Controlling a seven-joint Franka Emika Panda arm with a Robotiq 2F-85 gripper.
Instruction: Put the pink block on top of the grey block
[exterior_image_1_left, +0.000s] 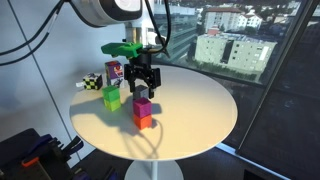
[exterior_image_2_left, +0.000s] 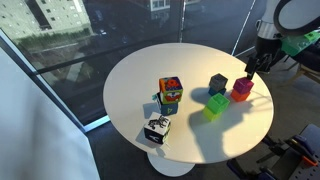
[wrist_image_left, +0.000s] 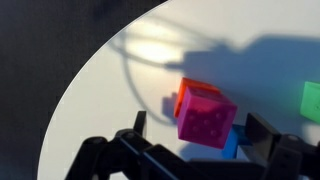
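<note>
The pink block rests on an orange-red cube near the middle of the round white table. It also shows in an exterior view and in the wrist view. The grey block stands on a blue block just beside that stack. In the wrist view only a corner of the blue block shows past the pink block. My gripper hangs just above the pink block, open, its fingers higher than the block and not touching it.
A lime-green cube stands near the stack. A purple-and-white box and a black-and-white cube stand further toward the table edge. Windows surround the table. Dark equipment sits low beside it.
</note>
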